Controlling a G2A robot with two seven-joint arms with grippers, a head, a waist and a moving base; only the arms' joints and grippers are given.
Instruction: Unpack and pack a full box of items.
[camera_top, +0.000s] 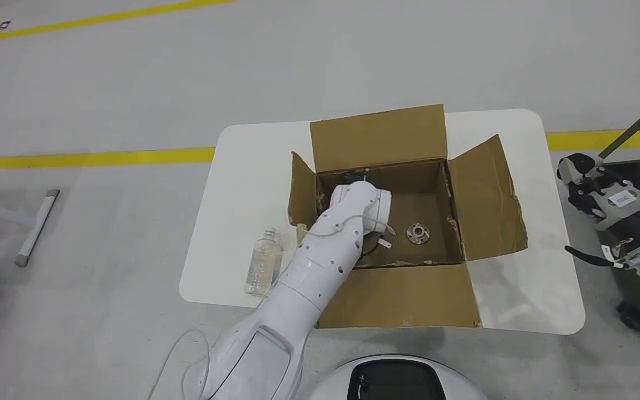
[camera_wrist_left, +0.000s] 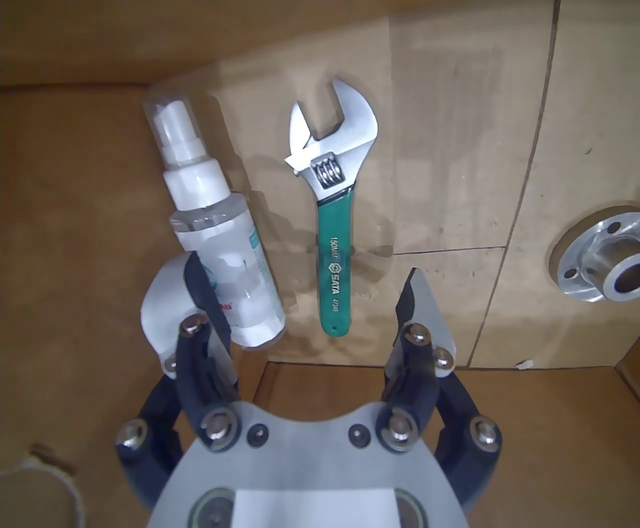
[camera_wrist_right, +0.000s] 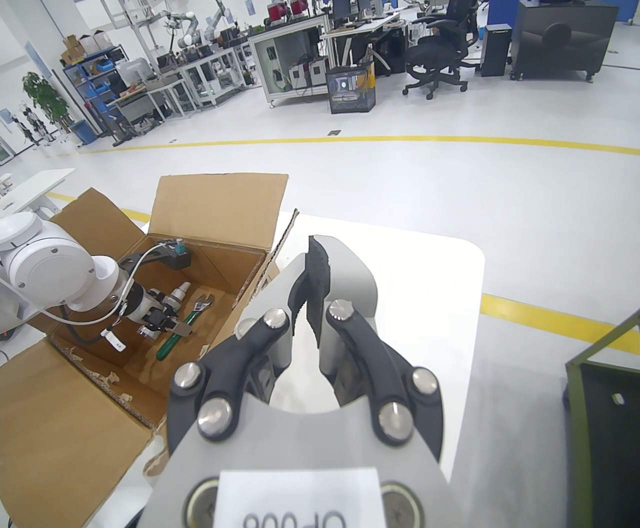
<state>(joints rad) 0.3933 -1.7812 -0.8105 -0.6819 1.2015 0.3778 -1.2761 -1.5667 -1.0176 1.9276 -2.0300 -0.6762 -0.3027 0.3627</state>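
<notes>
An open cardboard box stands on the white table. My left arm goes down into it. On the box floor lie a white spray bottle, a green-handled adjustable wrench and a metal flange. My left gripper hangs open just above the bottle's base and the wrench's handle end, one fingertip over the bottle. My right gripper is shut on nothing, above the table beside the box.
A clear plastic bottle lies on the table outside the box, by its left wall. The box's four flaps are folded outward. The metal flange sits toward the right side of the box floor.
</notes>
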